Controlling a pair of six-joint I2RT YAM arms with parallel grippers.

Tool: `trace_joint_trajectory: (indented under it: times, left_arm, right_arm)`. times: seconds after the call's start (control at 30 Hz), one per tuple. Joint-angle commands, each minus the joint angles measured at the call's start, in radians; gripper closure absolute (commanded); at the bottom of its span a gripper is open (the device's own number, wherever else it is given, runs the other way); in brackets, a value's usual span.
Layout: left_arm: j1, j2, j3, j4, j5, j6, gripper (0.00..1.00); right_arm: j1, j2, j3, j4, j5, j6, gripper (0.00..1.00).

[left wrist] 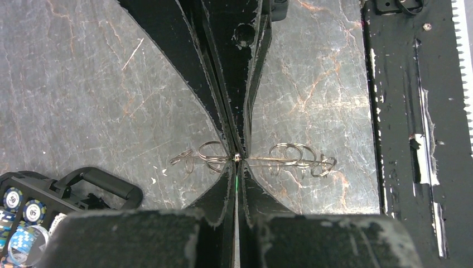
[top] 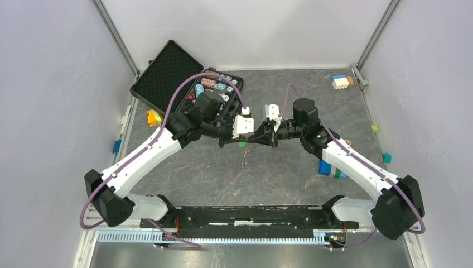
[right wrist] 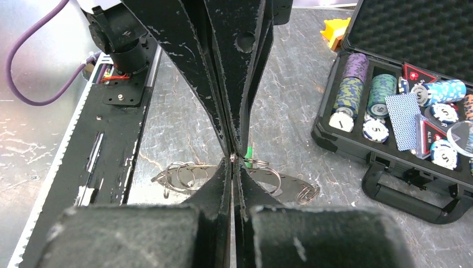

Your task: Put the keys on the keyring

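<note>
The keyring (left wrist: 284, 162) is a thin grey metal ring held above the table, seen edge-on, with several small wire rings and grey keys hanging from it. In the right wrist view it (right wrist: 290, 187) shows as a flat band. In the top view the keys (top: 244, 162) dangle below the meeting fingertips. My left gripper (left wrist: 237, 167) is shut on the green-headed key (left wrist: 236, 181), which also shows in the right wrist view (right wrist: 248, 152) and in the top view (top: 241, 144). My right gripper (right wrist: 233, 167) is shut on the keyring. The two grippers (top: 257, 137) meet tip to tip.
An open black case of poker chips (top: 167, 72) lies at the back left, its handle (right wrist: 407, 195) near the keyring. A yellow block (top: 153, 117) sits beside it. Blue and green blocks (top: 329, 169) lie under the right arm. A black rail (top: 251, 215) runs along the near edge.
</note>
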Motion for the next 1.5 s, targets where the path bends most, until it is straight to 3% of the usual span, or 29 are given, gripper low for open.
trace_joint_trajectory:
  times: [0.0,0.3,0.5,1.03,1.17,1.47]
  left_arm:
    - [-0.005,-0.024,-0.013,0.094,0.032,-0.024,0.97]
    - [0.046,-0.064,-0.040,0.111,0.076,-0.029,0.62]
    - [0.088,-0.095,-0.099,0.147,0.131,-0.012,0.54]
    - [0.088,-0.033,-0.182,0.341,0.217,-0.020,0.63]
    - [0.087,-0.015,-0.184,0.354,0.260,-0.032,0.79]
    - [0.087,-0.042,-0.212,0.334,0.297,-0.034,0.93]
  right_arm:
    - [0.002,-0.029,0.023,0.041,0.025,-0.003,1.00]
    - [-0.015,-0.082,0.036,0.039,0.004,-0.008,1.00]
    - [-0.028,-0.089,0.036,0.068,-0.020,0.029,1.00]
    - [-0.051,-0.079,0.019,0.147,-0.067,0.110,1.00]
    - [-0.055,-0.076,0.017,0.156,-0.069,0.117,1.00]
    - [-0.058,-0.076,0.015,0.154,-0.068,0.102,1.00]
